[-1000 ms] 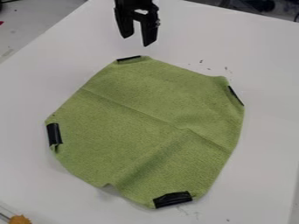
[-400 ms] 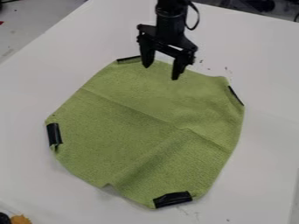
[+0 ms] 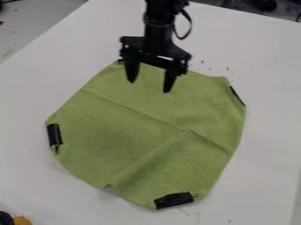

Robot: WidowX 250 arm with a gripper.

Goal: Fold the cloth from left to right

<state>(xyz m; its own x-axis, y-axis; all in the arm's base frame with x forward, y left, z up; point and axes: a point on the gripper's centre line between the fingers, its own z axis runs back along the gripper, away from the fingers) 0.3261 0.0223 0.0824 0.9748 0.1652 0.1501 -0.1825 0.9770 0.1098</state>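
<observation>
The green fabric cloth (image 3: 129, 132) could bunch instead of folding if I pinch inside its 12 o'clock edge, away from the 9 o'clock side. It lies spread, creased (one ridge runs toward 7), black patches (image 3: 54, 134) around its rim, on the white tabletop (image 3: 267, 145). My black two-finger claw (image 3: 148, 86) hangs released near 12 o'clock.
</observation>
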